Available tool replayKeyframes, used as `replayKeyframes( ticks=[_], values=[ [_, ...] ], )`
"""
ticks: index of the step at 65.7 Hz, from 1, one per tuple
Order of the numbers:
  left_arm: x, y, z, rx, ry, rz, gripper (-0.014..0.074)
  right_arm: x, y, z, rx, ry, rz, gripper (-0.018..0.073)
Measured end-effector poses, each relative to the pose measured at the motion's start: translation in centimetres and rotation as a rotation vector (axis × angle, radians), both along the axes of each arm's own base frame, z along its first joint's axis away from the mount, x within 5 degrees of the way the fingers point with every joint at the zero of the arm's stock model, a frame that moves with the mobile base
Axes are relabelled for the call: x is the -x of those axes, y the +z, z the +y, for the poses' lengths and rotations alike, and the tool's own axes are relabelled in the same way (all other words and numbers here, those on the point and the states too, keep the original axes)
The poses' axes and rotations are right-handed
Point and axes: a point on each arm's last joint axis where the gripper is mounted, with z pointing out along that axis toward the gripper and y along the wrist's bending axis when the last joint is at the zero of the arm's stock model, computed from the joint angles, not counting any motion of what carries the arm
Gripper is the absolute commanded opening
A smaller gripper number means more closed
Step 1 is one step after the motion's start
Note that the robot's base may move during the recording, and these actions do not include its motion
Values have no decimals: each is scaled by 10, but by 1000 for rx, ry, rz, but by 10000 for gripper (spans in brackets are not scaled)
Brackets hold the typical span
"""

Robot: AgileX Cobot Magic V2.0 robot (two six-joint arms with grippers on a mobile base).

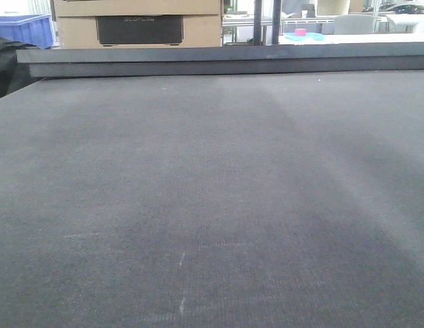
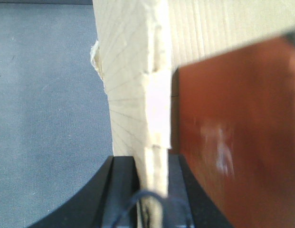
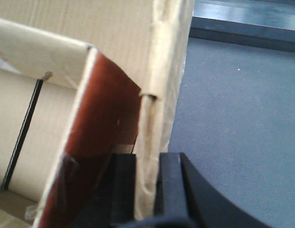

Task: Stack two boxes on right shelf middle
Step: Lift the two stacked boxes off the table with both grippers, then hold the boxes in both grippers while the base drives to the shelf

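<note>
One brown cardboard box is held between both grippers and shows only in the wrist views. In the left wrist view its pale corrugated wall (image 2: 133, 71) rises between the black fingers, and my left gripper (image 2: 154, 164) is shut on that wall edge. The red-brown side of a second box lies to the right. In the right wrist view my right gripper (image 3: 147, 161) is shut on the box's taped wall edge (image 3: 159, 95), with the second box's red-brown side (image 3: 104, 123) to its left. The shelf is in view. Neither gripper shows in the front view.
A grey felt surface (image 1: 212, 191) fills the front view, ending at a dark raised ledge (image 1: 225, 60). Behind it stand stacked cardboard cartons with a dark label (image 1: 136, 24), a blue bin (image 1: 24, 29) and a pink item on a teal plate (image 1: 302, 33).
</note>
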Motion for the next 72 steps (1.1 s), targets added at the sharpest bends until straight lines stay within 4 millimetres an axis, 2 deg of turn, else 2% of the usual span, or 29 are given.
replayKeyframes(
  ticks=[72],
  values=[
    [0, 0, 0, -3, 1, 3, -111, -1, -1, 1, -2, 2, 5, -153]
  ],
)
